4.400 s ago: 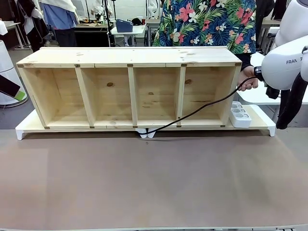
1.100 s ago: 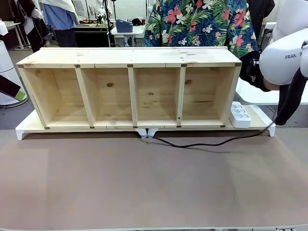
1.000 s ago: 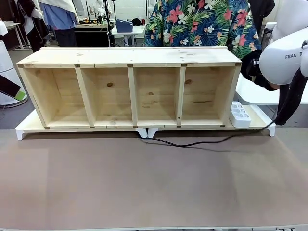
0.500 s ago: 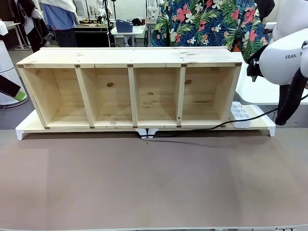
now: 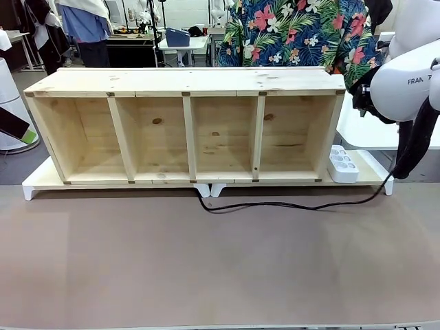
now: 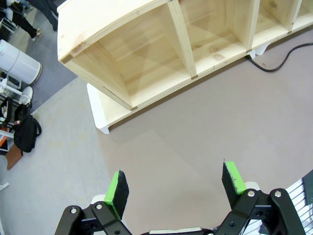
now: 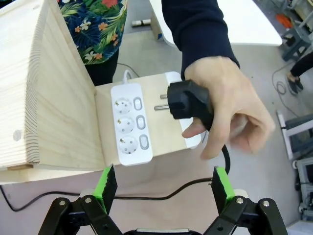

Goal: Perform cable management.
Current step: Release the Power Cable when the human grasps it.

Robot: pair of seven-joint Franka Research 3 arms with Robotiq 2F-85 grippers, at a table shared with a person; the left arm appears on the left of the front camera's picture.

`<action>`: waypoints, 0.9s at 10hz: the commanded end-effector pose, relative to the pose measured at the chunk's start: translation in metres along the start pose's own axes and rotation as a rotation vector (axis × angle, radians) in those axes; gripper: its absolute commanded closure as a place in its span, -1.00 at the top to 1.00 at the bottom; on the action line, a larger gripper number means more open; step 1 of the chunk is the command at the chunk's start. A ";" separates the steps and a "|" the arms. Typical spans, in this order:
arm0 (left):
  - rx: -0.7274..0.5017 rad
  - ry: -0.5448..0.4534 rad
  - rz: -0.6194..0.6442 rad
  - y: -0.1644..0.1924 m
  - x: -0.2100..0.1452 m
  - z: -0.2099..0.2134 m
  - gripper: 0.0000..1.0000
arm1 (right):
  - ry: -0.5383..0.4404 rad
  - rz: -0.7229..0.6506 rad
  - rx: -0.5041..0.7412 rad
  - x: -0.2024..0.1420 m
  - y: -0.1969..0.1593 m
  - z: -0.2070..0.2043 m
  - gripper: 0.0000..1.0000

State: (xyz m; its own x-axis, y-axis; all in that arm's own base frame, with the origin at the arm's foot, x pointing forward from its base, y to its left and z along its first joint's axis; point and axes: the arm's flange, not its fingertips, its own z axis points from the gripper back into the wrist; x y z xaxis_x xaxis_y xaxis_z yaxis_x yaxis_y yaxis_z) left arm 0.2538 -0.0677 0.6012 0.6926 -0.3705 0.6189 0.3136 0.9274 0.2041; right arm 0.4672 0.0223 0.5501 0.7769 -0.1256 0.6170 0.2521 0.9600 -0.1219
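The black cable (image 5: 302, 206) lies slack on the brown table in front of the wooden shelf (image 5: 185, 81), running from under its middle off to the right. Its far end rises to a person's hand (image 7: 230, 117), which holds the black plug (image 7: 186, 100) with its pins pointing at the white power strip (image 7: 128, 122). The strip (image 5: 342, 165) rests on the white base at the shelf's right end. My right gripper (image 7: 164, 188) hovers open above the strip and the hand, touching neither. My left gripper (image 6: 175, 188) is open over bare table, with a stretch of cable (image 6: 268, 69) far off.
The long wooden shelf (image 6: 146, 63) with its open compartments spans the back of the table. A person in a floral shirt (image 5: 295, 34) stands behind it. My right arm's white body (image 5: 405, 86) is at the right edge. Bare brown table (image 5: 206, 268) stretches in front.
The cable, pulled taut along the shelf's base half a second ago, has sagged back onto the table. The person still stands behind the shelf's right half. The right arm has not moved.
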 end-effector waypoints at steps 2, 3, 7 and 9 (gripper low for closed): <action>0.000 -0.005 -0.011 0.001 0.000 0.001 1.00 | 0.007 0.003 -0.003 -0.001 0.001 -0.002 1.00; 0.000 -0.005 -0.011 0.001 0.000 0.001 1.00 | 0.007 0.003 -0.003 -0.001 0.001 -0.002 1.00; 0.000 -0.005 -0.011 0.001 0.000 0.001 1.00 | 0.007 0.003 -0.003 -0.001 0.001 -0.002 1.00; 0.000 -0.005 -0.011 0.001 0.000 0.001 1.00 | 0.007 0.003 -0.003 -0.001 0.001 -0.002 1.00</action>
State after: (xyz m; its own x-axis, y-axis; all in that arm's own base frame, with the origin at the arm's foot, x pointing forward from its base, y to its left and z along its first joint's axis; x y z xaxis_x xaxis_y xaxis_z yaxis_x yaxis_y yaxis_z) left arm 0.2538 -0.0677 0.6012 0.6926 -0.3705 0.6189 0.3136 0.9274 0.2041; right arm 0.4672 0.0223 0.5501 0.7769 -0.1256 0.6170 0.2521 0.9600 -0.1219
